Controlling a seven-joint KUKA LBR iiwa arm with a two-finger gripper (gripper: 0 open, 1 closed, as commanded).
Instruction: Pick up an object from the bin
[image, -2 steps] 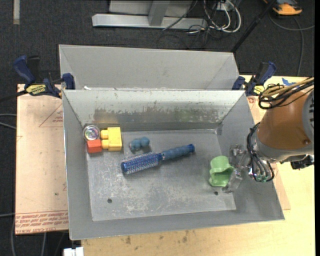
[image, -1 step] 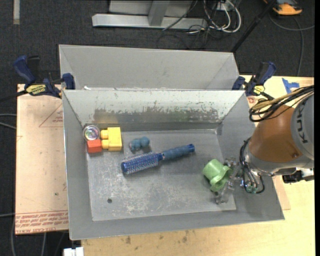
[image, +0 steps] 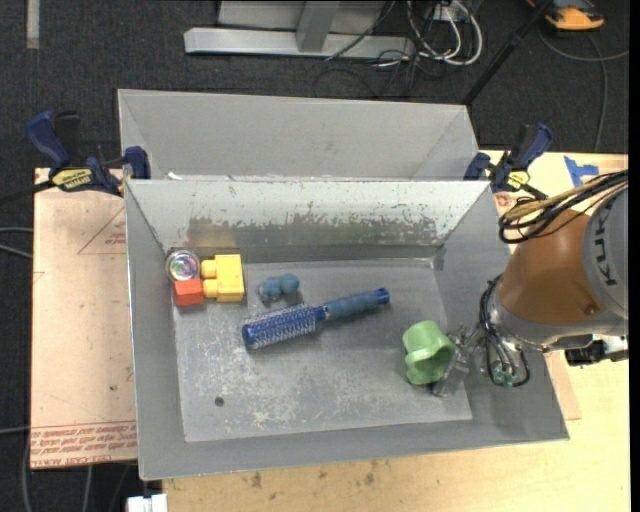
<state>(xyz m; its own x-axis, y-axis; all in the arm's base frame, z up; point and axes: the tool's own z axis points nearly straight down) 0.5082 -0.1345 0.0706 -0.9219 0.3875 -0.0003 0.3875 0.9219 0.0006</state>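
**Status: end effector at the green piece, right end of the bin floor**

The light green, cup-like curved plastic piece lies on the flat floor of the grey metal bin. It sits at the right end, near the foot of the sloped right wall. The end effector is low in the bin, just beside this piece on its right and apparently touching it. Whether the end effector is open or closed cannot be determined, nor whether it has hold of the piece.

The arm enters from the right, under its orange cover. The green piece is the thing nearest to that entry, which probably explains the choice of target. The nearby wall leaves little room on that side, so a grasp may be cramped.

The remaining things lie well apart from the end effector:

- A blue hairbrush with a bristled head lies slantwise mid-floor.
- A small blue-grey lumpy item lies just behind the brush.
- A yellow toy block, an orange block and a shiny round silver item are clustered at the left rear corner.

None of these obstructs the green piece.
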